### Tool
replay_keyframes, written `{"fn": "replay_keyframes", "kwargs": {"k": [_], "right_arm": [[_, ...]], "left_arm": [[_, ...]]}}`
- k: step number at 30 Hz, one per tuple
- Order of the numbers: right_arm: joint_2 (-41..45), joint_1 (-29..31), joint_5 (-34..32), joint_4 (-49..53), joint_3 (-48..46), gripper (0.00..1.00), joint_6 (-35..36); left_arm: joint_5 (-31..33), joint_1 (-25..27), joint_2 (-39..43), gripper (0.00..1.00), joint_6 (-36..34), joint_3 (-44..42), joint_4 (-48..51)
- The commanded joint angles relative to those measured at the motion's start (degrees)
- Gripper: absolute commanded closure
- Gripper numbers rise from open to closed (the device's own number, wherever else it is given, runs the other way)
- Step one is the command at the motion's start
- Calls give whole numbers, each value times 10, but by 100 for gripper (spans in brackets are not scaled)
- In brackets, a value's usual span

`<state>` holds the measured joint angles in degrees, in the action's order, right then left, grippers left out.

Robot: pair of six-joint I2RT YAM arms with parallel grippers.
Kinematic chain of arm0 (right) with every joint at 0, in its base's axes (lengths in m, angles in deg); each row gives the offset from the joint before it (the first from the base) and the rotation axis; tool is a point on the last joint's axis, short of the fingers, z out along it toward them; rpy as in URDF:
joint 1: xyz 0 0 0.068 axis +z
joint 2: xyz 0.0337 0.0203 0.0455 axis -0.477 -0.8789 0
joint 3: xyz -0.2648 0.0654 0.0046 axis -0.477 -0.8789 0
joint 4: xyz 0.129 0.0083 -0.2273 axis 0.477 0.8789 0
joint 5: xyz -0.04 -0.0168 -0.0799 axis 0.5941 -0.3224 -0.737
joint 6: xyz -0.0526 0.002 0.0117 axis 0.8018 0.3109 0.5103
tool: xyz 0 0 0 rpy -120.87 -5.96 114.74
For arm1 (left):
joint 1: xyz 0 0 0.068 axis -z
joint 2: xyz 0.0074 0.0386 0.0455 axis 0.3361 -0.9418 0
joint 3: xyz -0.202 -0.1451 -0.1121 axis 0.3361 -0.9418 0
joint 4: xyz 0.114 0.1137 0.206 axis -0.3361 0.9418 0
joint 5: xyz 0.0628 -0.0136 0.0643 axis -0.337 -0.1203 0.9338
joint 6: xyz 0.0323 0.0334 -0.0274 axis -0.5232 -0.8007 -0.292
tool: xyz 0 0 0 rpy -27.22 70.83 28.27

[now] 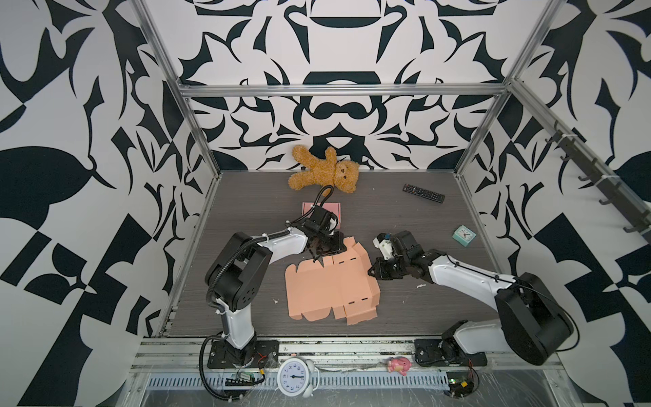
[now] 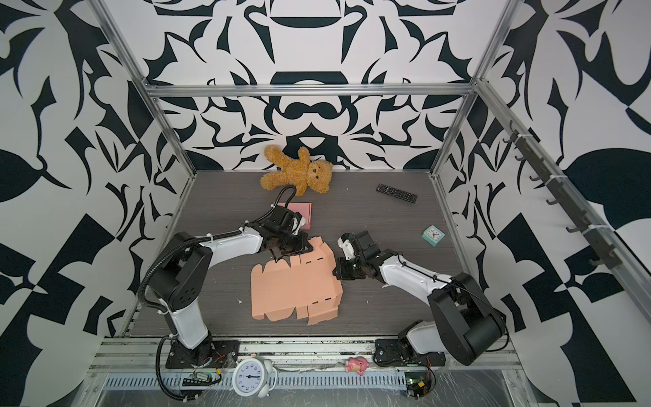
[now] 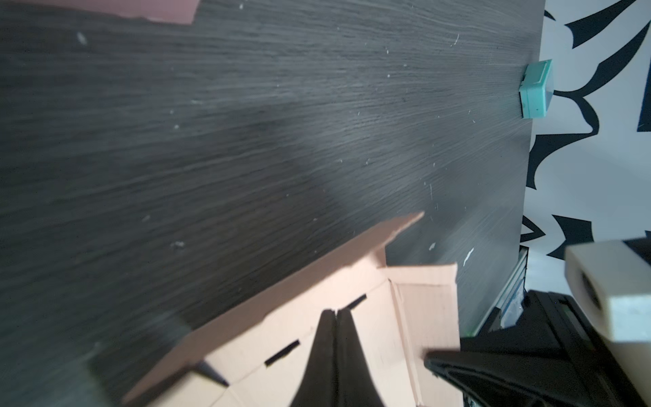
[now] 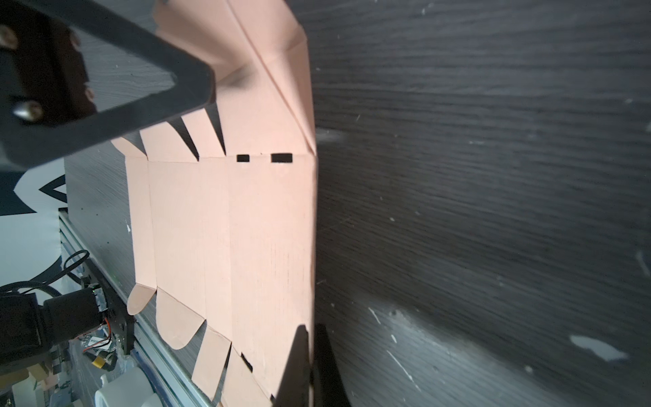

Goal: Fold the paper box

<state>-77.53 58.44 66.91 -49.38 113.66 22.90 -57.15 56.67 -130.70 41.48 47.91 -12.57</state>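
Note:
The paper box (image 1: 331, 289) (image 2: 296, 285) is a flat peach cardboard cutout lying mid-table. Its far side flap (image 3: 281, 282) stands tilted up. My left gripper (image 1: 338, 246) (image 2: 305, 246) is at the box's far edge. In the left wrist view it (image 3: 334, 313) is shut, tips over the slotted fold line, with no paper showing between them. My right gripper (image 1: 371, 273) (image 2: 334, 273) is at the box's right edge. In the right wrist view it (image 4: 311, 331) is shut on that edge of the paper box (image 4: 246, 229).
A teddy bear (image 1: 326, 169) and a black remote (image 1: 423, 193) lie at the back. A teal clock (image 1: 464, 235) sits at the right. A pink flat piece (image 1: 334, 208) lies behind the left wrist. A white alarm clock (image 1: 295, 377) and a pink toy (image 1: 398, 364) rest on the front rail.

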Motion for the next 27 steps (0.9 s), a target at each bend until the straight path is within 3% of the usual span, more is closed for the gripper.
{"fn": "replay_keyframes", "kwargs": {"k": [1,15,27], "right_arm": [[14,-1,9,1,-2,99,7],[22,0,15,-13,-16,99,-6],[27,0,14,-18,-27,99,-12]], "left_arm": [[24,6,-26,100,10,26,-3],[21,24,-79,100,5,93,-2],[-9,51,-46,100,-29,71,12]]}}
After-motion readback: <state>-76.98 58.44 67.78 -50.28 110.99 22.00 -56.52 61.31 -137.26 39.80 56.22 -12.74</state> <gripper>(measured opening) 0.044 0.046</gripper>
